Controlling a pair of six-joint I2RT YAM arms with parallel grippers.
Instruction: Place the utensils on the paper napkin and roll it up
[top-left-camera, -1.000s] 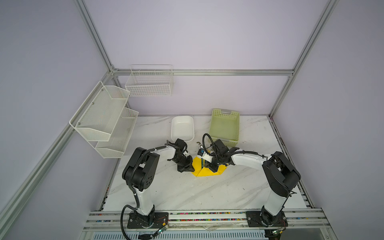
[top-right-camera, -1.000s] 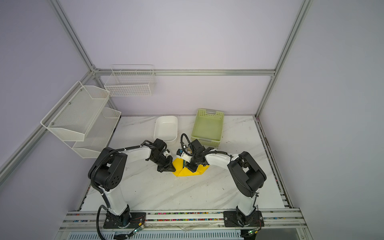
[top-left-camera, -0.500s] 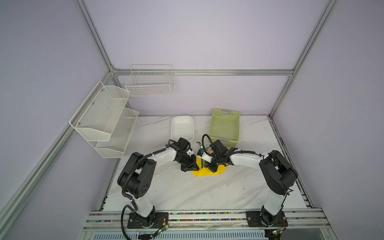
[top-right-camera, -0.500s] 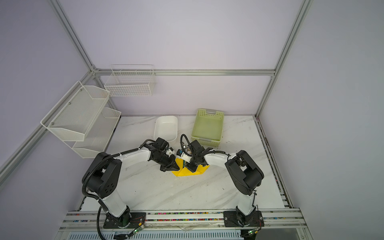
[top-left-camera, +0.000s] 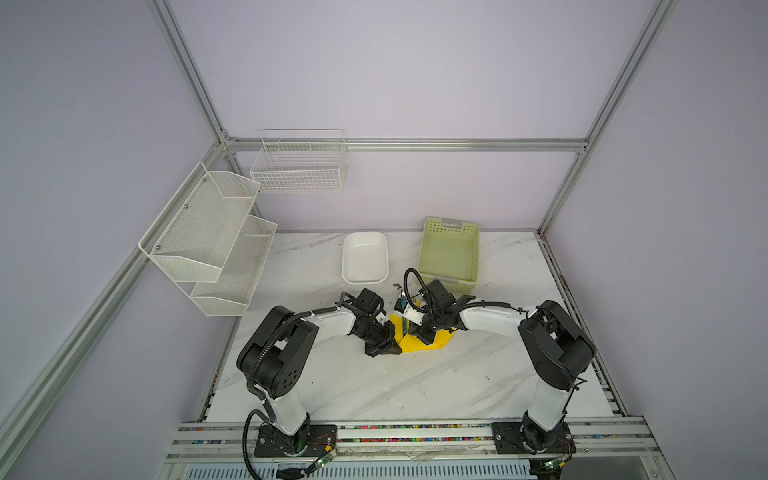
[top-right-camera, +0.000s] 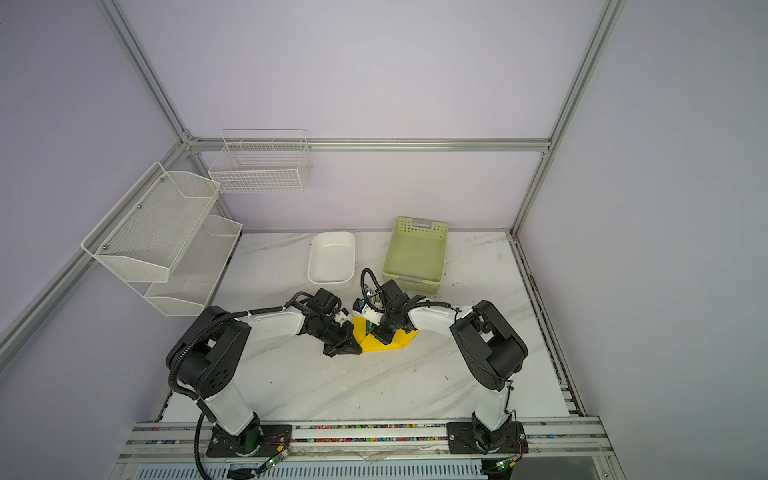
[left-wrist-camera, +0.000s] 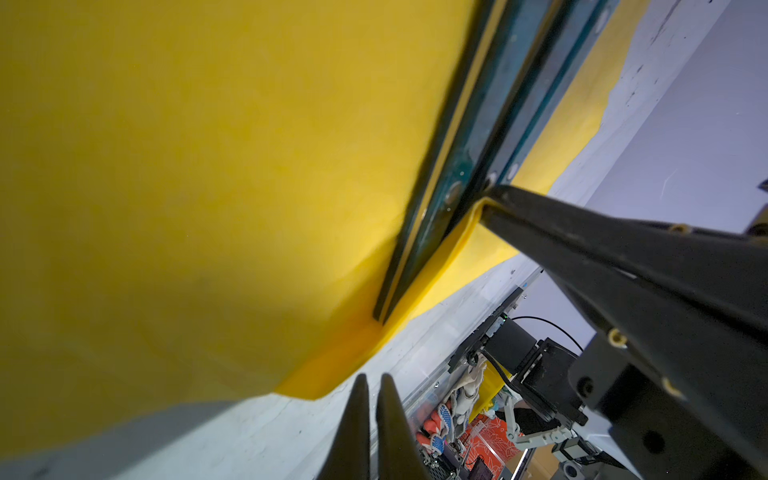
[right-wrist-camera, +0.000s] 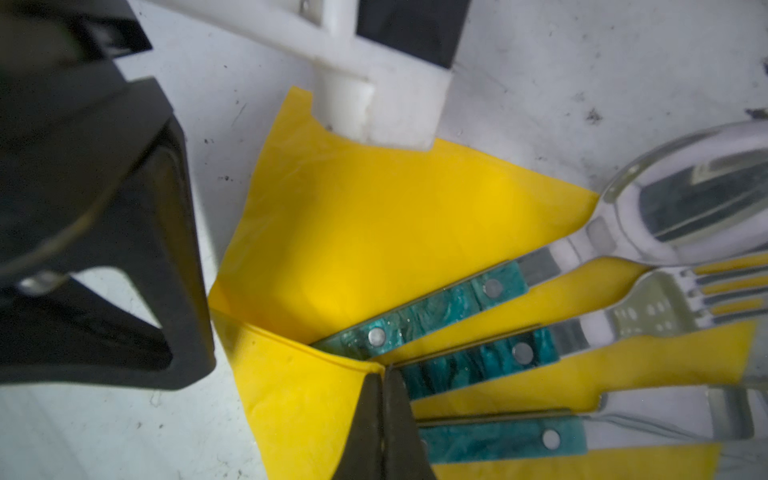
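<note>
Both closed | R pincer (right-wrist-camera: 382, 378) nips napkin (right-wrist-camera: 374, 232) fold at utensils (right-wrist-camera: 457, 307) handle ends | L pincer (left-wrist-camera: 373, 382) empty, beside napkin corner

Three utensils (right-wrist-camera: 478, 361), one napkin (right-wrist-camera: 374, 232) — one green basket (top-left-camera: 449, 253), one white tub (top-left-camera: 365, 257).

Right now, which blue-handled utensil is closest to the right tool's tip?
The fork, the middle one with prongs. Its handle end sits beside the right tool pinching the napkin; the spoon lies farther.

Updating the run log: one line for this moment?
phase: napkin corner folded over utensils | right jaws: shut on napkin fold | left jaws: shut beside napkin
</note>
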